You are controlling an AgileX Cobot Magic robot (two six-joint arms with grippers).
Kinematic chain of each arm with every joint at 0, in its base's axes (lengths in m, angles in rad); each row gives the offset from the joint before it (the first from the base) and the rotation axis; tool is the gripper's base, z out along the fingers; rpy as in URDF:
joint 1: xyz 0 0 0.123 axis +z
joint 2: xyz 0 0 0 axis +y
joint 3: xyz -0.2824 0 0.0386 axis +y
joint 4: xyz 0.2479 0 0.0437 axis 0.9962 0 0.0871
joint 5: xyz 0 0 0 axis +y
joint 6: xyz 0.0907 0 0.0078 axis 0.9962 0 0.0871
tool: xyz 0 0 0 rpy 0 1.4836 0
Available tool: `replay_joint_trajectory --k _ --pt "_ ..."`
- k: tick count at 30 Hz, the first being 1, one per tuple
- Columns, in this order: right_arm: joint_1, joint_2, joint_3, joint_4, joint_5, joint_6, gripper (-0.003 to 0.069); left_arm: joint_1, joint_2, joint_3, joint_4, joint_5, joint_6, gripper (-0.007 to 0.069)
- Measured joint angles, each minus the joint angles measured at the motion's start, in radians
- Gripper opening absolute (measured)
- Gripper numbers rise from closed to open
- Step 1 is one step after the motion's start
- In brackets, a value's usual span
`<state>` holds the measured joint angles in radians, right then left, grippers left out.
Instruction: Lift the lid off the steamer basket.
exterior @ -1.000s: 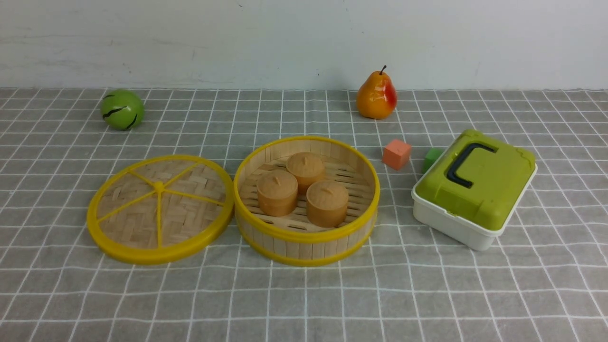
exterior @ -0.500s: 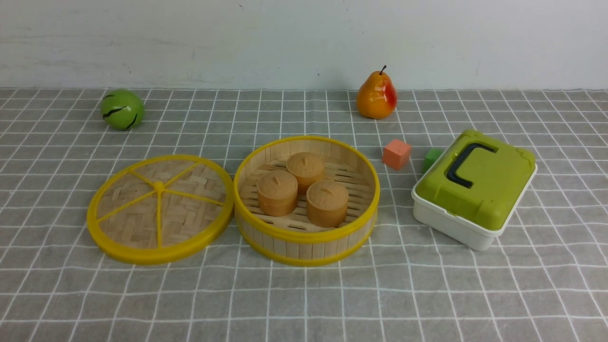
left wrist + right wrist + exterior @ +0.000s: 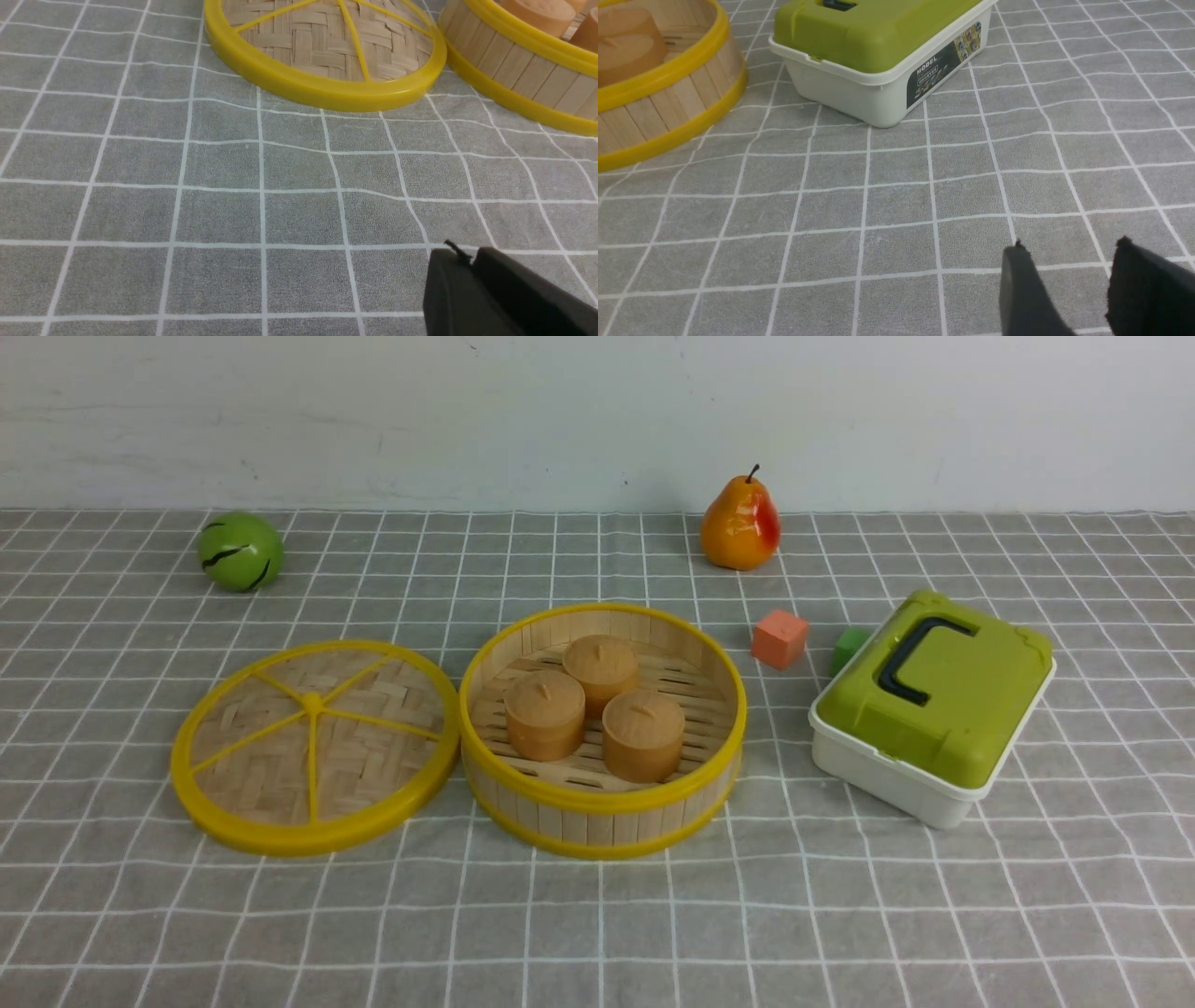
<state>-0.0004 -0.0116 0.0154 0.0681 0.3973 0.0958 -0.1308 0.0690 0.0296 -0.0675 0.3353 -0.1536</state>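
The lid [image 3: 315, 745], a woven bamboo disc with yellow rim and spokes, lies flat on the cloth, its edge touching the left side of the steamer basket [image 3: 603, 807]. The basket stands uncovered with three tan buns [image 3: 597, 705] inside. Neither arm shows in the front view. In the left wrist view my left gripper [image 3: 467, 256] is shut and empty over bare cloth, short of the lid [image 3: 322, 51] and the basket [image 3: 518, 70]. In the right wrist view my right gripper [image 3: 1069, 247] is open and empty over bare cloth, with the basket [image 3: 668, 98] at the upper left.
A white box with a green lid and black handle [image 3: 934, 705] stands right of the basket, also in the right wrist view [image 3: 878, 51]. An orange cube [image 3: 780, 638] and a green cube [image 3: 848, 647] lie behind it. A pear [image 3: 740, 525] and a green ball [image 3: 239, 552] sit near the back wall.
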Motion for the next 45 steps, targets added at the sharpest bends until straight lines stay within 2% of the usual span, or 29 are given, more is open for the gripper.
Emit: replay_joint_trajectory --k 45 --pt "0.0 0.0 0.0 0.002 0.0 0.0 0.0241 0.0 0.0 0.0 0.0 0.0 0.0 0.0082"
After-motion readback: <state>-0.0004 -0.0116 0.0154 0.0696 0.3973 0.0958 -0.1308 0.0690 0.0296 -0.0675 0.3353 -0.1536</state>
